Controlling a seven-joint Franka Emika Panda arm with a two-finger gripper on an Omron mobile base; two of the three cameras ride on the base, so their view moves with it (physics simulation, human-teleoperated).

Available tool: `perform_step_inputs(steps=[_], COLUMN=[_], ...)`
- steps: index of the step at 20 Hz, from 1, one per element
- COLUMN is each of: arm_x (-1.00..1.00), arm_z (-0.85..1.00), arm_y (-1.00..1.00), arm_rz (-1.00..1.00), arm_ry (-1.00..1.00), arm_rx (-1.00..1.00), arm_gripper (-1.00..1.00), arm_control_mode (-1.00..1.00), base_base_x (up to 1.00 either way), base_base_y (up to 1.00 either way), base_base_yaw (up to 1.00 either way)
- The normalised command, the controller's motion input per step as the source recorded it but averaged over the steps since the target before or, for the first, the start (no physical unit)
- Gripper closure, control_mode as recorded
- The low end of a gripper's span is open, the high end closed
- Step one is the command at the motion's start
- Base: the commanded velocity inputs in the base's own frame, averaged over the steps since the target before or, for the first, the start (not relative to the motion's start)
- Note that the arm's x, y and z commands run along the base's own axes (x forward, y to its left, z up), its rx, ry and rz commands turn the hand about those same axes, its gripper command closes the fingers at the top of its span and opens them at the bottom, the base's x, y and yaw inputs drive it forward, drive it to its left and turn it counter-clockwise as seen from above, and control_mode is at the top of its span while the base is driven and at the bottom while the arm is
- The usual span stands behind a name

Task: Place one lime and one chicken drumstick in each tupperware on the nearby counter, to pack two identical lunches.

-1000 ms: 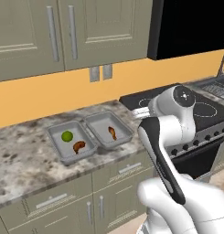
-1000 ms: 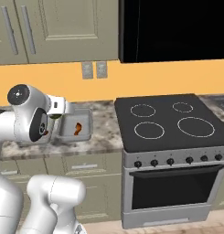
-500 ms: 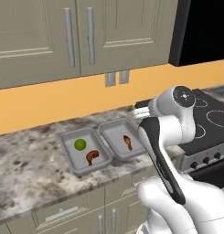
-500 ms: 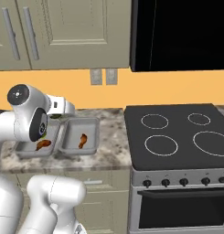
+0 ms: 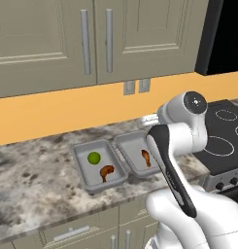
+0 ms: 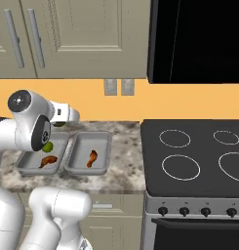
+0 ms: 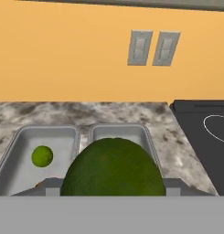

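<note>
Closer to the trays now after the base's drive, gripper (image 7: 112, 189) clamped on a lime (image 7: 113, 168), bound for the right tray (image 5: 140, 154) lacking one.

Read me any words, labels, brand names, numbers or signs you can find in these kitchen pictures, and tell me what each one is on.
None: no readable text in any view.
Stove knobs: no legible markings.
Wall switch plates: blank.
Two tupperware trays, limes and drumsticks: no labels.
Cabinets and robot arm: no brand or number visible.
</note>
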Motion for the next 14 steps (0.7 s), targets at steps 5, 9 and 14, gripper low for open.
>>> perform_step_inputs(steps=[5, 9, 14], arm_x=[0.09, 0.29, 0.44], arm_z=[-0.13, -0.44, -0.40], arm_y=[0.00, 0.00, -0.02], arm_rz=[0.03, 0.01, 0.00], arm_ry=[0.00, 0.00, 0.03], arm_rx=[0.00, 0.00, 0.00], arm_gripper=[1.00, 1.00, 1.00], arm_control_mode=[-1.00, -1.00, -1.00], base_base_x=[0.12, 0.00, 0.00], base_base_y=[0.00, 0.00, 0.00], base_base_yaw=[0.08, 0.00, 0.00])
